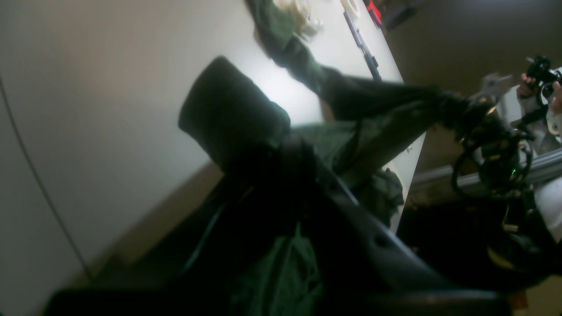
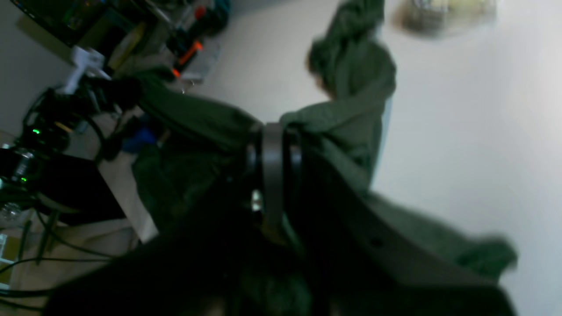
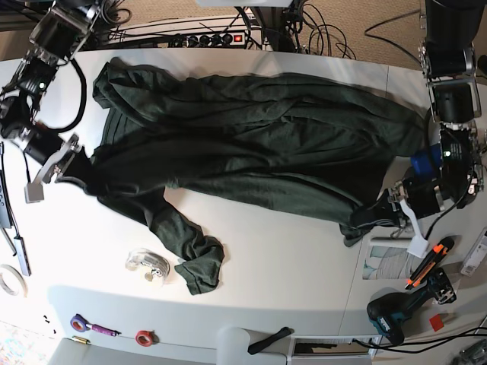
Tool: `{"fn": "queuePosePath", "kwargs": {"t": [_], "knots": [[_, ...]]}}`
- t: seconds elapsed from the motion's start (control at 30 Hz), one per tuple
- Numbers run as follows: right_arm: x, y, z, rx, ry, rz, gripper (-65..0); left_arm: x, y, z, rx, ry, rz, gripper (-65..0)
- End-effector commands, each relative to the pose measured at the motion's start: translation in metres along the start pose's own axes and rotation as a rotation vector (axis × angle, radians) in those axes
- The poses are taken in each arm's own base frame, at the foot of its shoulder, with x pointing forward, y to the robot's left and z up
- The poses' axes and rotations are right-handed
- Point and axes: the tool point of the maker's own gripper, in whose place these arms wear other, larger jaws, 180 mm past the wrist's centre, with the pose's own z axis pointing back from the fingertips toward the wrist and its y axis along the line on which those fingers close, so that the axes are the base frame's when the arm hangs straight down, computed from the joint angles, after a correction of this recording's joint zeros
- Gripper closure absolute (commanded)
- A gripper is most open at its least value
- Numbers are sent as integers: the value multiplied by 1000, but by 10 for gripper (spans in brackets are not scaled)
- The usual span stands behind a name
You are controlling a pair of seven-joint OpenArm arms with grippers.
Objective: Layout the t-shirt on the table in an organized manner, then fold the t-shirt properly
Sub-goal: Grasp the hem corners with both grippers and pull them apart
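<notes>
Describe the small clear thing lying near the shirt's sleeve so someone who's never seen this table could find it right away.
Start at the large dark green t-shirt spread across the white table. Follow its loose sleeve down toward the table's front edge. Just to that sleeve's left lies a small rounded clear plastic container, the only see-through item there, unlike the coloured bits nearer the edge.

Both arms reach inward from opposite table ends, seen from above. The left gripper is clamped on the t-shirt at its lower edge, wrist angled down. The right gripper pinches the opposite end of the t-shirt; blur in its wrist view makes the exact grip hard to confirm.
</notes>
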Motion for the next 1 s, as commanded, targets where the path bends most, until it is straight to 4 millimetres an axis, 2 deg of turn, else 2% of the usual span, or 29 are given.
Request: {"fn": "queuePosePath", "kwargs": {"t": [0.0, 0.17, 0.37, 0.67, 0.77, 0.8, 0.83, 0.9, 0.93, 0.97], "knots": [[15, 6, 5, 17, -42, 29, 0, 23, -5, 11, -8, -59, -36, 0], [-11, 2, 11, -1, 9, -15, 0, 17, 7, 33, 37, -79, -8, 0], [-31, 0, 17, -14, 48, -49, 0, -5, 20, 52, 91, -40, 21, 0], [-43, 0, 19, -19, 67, -73, 0, -35, 28, 60, 115, 5, 72, 0], [-47, -4, 19, -41, 88, -68, 0, -36, 29, 60, 117, 2, 76, 0], [-48, -5, 19, -48, 94, -66, 0, -35, 29, 60, 117, -8, 75, -29], [-49, -5, 19, -50, 96, -65, -43, -32, 29, 60, 118, -22, 74, -105], [-49, -5, 20, -50, 96, -65, -190, -31, 30, 60, 123, -31, 72, -234], [-49, -5, 19, -50, 96, -66, -242, -30, 31, 60, 129, -35, 70, -272], [-49, -5, 19, -50, 96, -65, -262, -29, 32, 60, 134, -38, 68, -288]]}}
